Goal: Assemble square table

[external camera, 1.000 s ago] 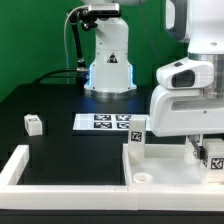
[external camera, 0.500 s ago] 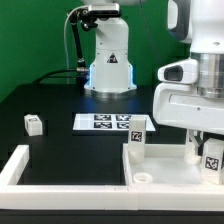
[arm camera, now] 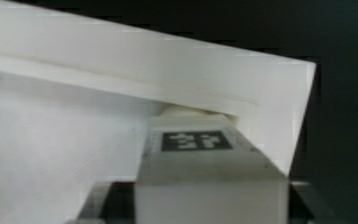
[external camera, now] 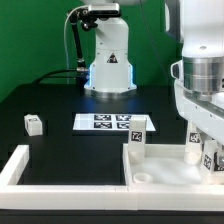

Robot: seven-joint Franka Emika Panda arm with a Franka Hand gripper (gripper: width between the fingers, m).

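Square table slab (external camera: 168,172): lying flat at the near edge on the exterior view's right, inside the border frame (external camera: 20,165), with one leg block (external camera: 138,135) already standing upright at its rear corner on the exterior view's left. Second leg block (arm camera: 202,140): I am reading it as clamped in the gripper (arm camera: 202,192), fingers (arm camera: 117,205) pressing on either side of it, its far end sitting against the slab in the wrist view. Change: over the last second the wrist is turning in place, while the clamp is holding steady. Meaning, as I am judging it: this leg is being twisted into its seat in the slab, not carried. Spare leg block (external camera: 33,124): waiting on the black table (external camera: 50,100), near the marker board (external camera: 100,122), well apart from the slab.
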